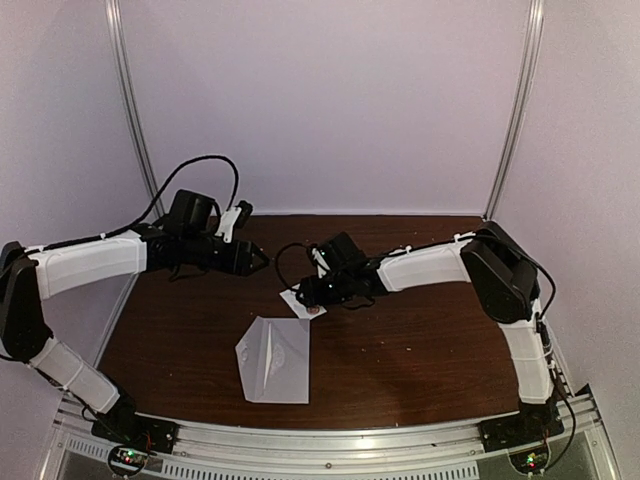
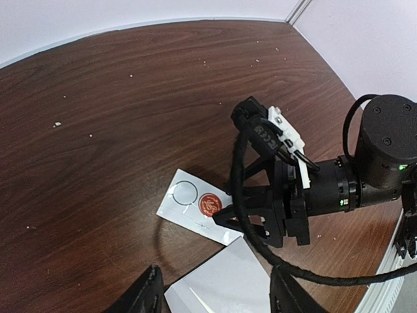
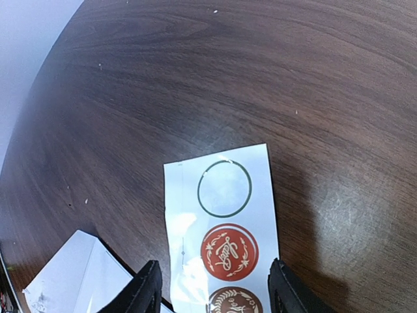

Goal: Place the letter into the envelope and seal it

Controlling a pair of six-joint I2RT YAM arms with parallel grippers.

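The pale grey-white envelope (image 1: 273,358) lies flat on the dark wooden table (image 1: 420,350), near the front centre. Its corner also shows in the left wrist view (image 2: 228,283) and the right wrist view (image 3: 75,274). No separate letter is in view. My right gripper (image 1: 305,293) is open and low over the small white sticker strip (image 3: 221,208), its fingers (image 3: 147,291) on either side of the strip. The strip carries an empty ring, a red round sticker (image 3: 229,252) and a brown one. My left gripper (image 1: 256,260) is open and empty, raised behind the envelope.
The sticker strip (image 1: 303,303) lies just beyond the envelope's far right corner. In the left wrist view my right gripper (image 2: 225,220) and its looping black cable (image 2: 244,215) sit over the strip (image 2: 186,202). Pale walls enclose the table at the back and sides.
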